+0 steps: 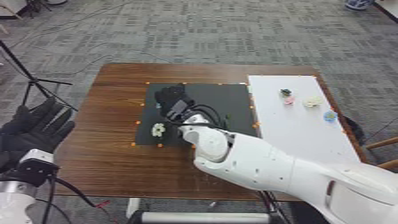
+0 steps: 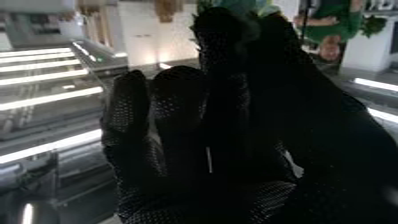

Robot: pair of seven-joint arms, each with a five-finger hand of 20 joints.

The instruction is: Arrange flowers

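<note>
One brown wooden table (image 1: pixel 115 165), straight-edged, woodgrain top. On its right side, a smooth white rectangular panel (image 1: pixel 306 145); beside that, a dark rectangular mat (image 1: pixel 202 91). My left hand (image 1: pixel 34 125), black fabric, is spread wide off the table's left side. My right hand (image 1: pixel 171 96), same black fabric, is over the mat's far left part; the wrist view shows perforated mesh; the fingertips are near a blue-green flower (image 2: pixel 240 6). Cream flower (image 1: pixel 312 101), ruffled, on the panel; white flower (image 1: pixel 158 130), irregular and lobed, on the mat near its left edge. Blue flower (image 1: pixel 330 116), pink flower (image 1: pixel 289 100), both small, roundish, on the panel. Small orange markers (image 1: pixel 138 122) edge the mat.
</note>
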